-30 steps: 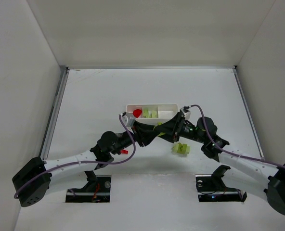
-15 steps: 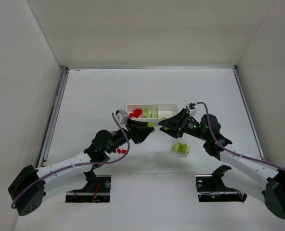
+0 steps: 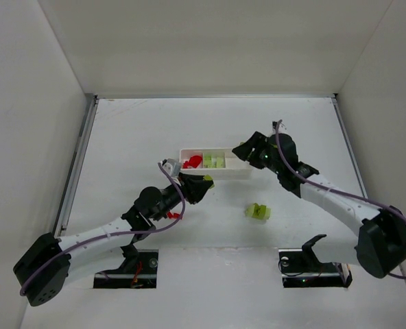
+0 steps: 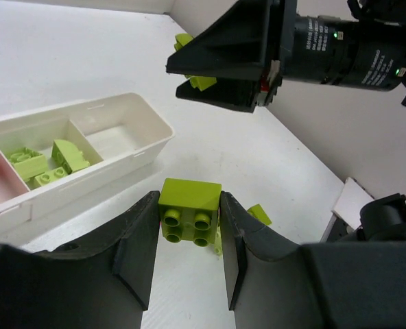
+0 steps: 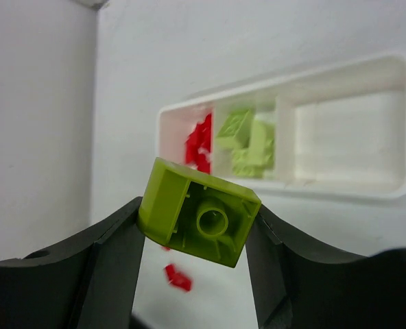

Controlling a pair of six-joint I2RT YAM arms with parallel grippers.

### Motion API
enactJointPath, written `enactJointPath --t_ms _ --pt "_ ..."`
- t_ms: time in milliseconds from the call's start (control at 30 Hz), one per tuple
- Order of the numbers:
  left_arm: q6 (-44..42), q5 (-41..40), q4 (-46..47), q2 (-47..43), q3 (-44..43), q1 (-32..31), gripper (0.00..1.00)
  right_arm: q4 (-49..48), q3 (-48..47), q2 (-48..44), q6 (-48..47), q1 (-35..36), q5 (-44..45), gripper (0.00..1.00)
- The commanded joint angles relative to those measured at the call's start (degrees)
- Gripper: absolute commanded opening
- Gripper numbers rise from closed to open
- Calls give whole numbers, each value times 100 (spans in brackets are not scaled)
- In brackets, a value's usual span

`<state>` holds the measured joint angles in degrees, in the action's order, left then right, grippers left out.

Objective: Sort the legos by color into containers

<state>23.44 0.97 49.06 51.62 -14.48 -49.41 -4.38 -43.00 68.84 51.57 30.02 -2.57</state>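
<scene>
The white tray point(image 3: 232, 173) has three containers in a row: red legos point(image 3: 193, 162) in the left one, yellow-green legos point(image 3: 214, 162) in the middle one, and the right one point(image 5: 347, 137) is bare. My left gripper point(image 3: 204, 183) hovers just in front of the tray, shut on a yellow-green brick point(image 4: 190, 210). My right gripper point(image 3: 244, 148) hangs above the tray's right end, shut on a second yellow-green brick point(image 5: 199, 211) that sits tilted, hollow side toward the camera. The left wrist view also shows the right gripper point(image 4: 223, 75) overhead.
A cluster of yellow-green legos point(image 3: 258, 212) lies on the table in front of the tray's right end. A small red lego point(image 3: 174, 215) lies beside the left arm, and also shows as the red lego point(image 5: 177, 277) in the right wrist view. White walls enclose the table.
The two grippers, close together in front of the tray a second ago, have parted. The right arm sank and swung back to the tray's right end; the left gripper barely moved.
</scene>
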Motion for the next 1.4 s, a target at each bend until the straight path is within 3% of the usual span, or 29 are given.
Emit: enactJointPath --t_ms 0,300,467,733,1033,1133,1267,1367 --pt "134 -124 534 112 59 59 26 587 -611 532 -1245 8 1029 40" --pt "301 -71 737 261 121 120 27 693 -1280 1685 -1835 131 1680 44" --pt "345 -62 781 323 112 111 27 649 -1482 1966 -1931 201 1786 52" --pt "416 -80 869 524 95 164 27 588 -1580 2064 -1976 210 1891 66" --pt "451 -115 939 937 -81 190 27 579 -1387 1678 -1993 219 1979 69" --pt "460 -264 851 1087 -283 112 27 465 -922 985 -1976 307 2347 64" --pt "460 -466 501 1385 -748 -3 27 245 167 -333 -1827 333 2717 37" --pt "495 -782 228 1868 -1257 -82 27 306 888 -1221 -1563 324 2814 26"
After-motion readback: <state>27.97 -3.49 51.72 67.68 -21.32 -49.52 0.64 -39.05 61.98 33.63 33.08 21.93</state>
